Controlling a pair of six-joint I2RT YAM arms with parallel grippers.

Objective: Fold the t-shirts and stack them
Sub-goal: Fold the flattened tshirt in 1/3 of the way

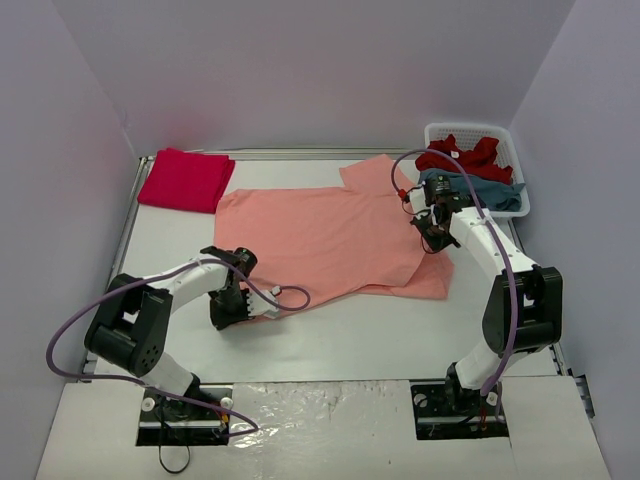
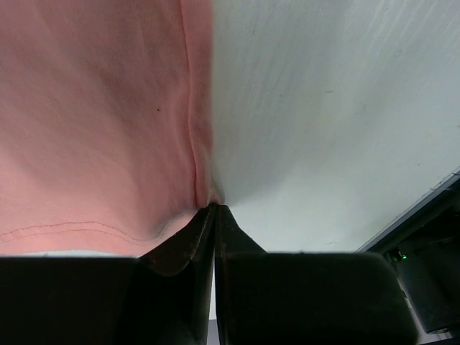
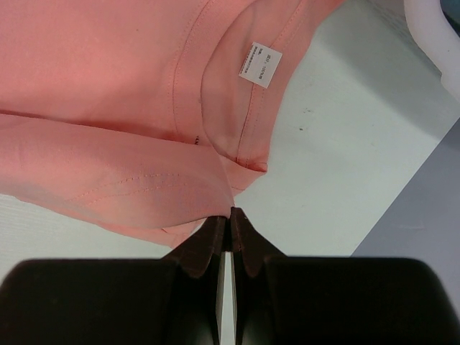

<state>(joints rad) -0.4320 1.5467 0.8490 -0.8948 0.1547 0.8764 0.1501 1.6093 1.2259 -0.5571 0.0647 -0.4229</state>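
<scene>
Clamped shut on the salmon-orange t-shirt (image 1: 330, 235) spread across the middle of the table (image 1: 380, 335): left gripper (image 2: 213, 210) at its near-left hem corner, right gripper (image 3: 231, 213) at the folded edge beside the collar near the right edge, with a folded crimson t-shirt (image 1: 185, 180) in the far-left corner.

Plain, pale lavender-grey walls (image 1: 300, 60) close in the white table (image 1: 360, 335) at the back and on both sides. A thin metal rail (image 1: 127, 222) runs along the table's left and far edges. At the near edge a glossy, wrinkled sheet (image 1: 320, 400) shows bright glare. The light is soft and even, with faint shadows.
</scene>
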